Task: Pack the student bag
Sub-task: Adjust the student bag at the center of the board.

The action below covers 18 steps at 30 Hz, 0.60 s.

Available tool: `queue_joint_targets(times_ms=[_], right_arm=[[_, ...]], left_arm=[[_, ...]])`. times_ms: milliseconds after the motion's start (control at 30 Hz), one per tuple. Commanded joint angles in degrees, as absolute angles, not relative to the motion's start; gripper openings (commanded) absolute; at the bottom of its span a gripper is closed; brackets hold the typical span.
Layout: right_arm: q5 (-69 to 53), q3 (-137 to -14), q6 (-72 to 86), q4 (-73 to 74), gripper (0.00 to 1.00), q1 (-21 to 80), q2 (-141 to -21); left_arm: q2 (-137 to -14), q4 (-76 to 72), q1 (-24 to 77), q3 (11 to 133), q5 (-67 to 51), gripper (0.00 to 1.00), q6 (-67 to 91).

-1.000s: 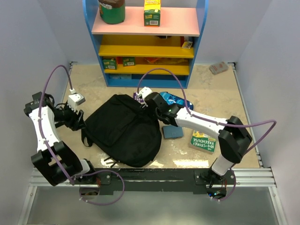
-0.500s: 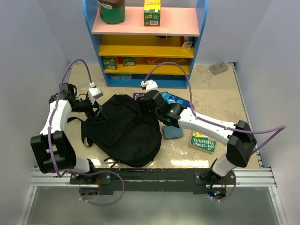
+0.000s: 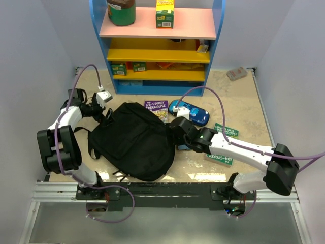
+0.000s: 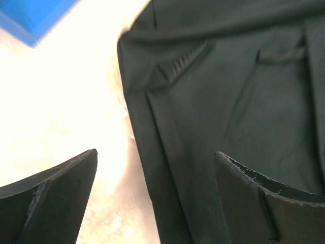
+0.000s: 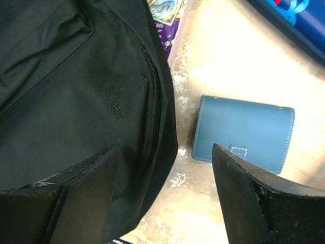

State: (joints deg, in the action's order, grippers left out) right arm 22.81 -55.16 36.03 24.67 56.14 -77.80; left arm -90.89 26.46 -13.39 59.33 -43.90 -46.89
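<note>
Your left gripper (image 4: 157, 203) had its fingers spread wide and held nothing. The far left edge of the student bag (image 4: 228, 101) ran down between them, with bare table (image 4: 61, 101) on the left finger's side. Whether either finger touched the fabric could not be told. From above, that gripper (image 3: 106, 114) sat at the bag's far left corner. The bag (image 3: 134, 142) itself lay flat on the table, near the front and between your two arms.

Your right gripper (image 5: 162, 193) was also spread and empty. Its left finger was over the bag's black fabric and zipper line, and its right finger was over the table. A small blue wallet (image 5: 244, 133) lay just off the bag's right edge, near that right finger.

Further out, a purple book (image 3: 156, 106) lay at the bag's far edge, with a blue patterned pencil case (image 3: 190, 112) beside it. A green book (image 3: 219, 155) lay partly under your right arm. The blue shelf (image 3: 157, 84) stood at the table's far side.
</note>
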Motion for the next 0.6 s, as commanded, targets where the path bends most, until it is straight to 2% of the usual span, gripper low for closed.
queue_joint_targets(times_ms=[0, 100, 167, 233, 300, 333, 400, 433, 500, 567], right_arm=[[19.8, -52.2, 38.7, 19.4, 0.75, 56.3, -74.8], [16.4, -50.5, 39.2, 15.7, 0.69, 56.3, -74.1], [14.1, -49.7, 39.5, 14.1, 0.63, 56.3, -74.2], [13.0, -49.4, 39.8, 12.8, 0.58, 56.3, -74.5], [12.8, -49.3, 39.7, 11.6, 0.47, 56.3, -75.1], [13.0, -49.5, 39.6, 11.3, 0.37, 56.3, -76.0], [14.8, -50.8, 38.2, 11.9, 0.23, 56.1, -76.9], [15.5, -52.2, 36.8, 12.2, 0.1, 56.0, -77.9], [18.1, -54.0, 35.1, 13.4, 0.0, 55.3, -78.7], [19.5, -56.5, 32.0, 13.5, 0.0, 54.2, -79.4]], left_arm=[[-92.3, 23.2, -14.8, 57.4, -42.3, 1.0, -46.6], [-94.7, 26.0, -16.9, 58.8, -43.1, 0.99, -48.1], [-97.0, 30.0, -18.5, 60.8, -44.4, 0.92, -49.9], [-98.3, 33.0, -21.3, 62.7, -46.1, 0.81, -51.8], [-99.2, 37.1, -24.0, 63.1, -48.1, 0.72, -53.4], [-99.1, 39.3, -24.8, 62.8, -48.4, 0.71, -55.4], [-98.6, 41.6, -26.3, 62.1, -48.4, 0.65, -57.7], [-98.1, 43.7, -26.6, 60.8, -48.3, 0.64, -60.4], [-97.5, 45.5, -27.4, 59.2, -47.7, 0.59, -62.9], [-96.3, 47.7, -27.9, 56.6, -47.3, 0.54, -65.8]])
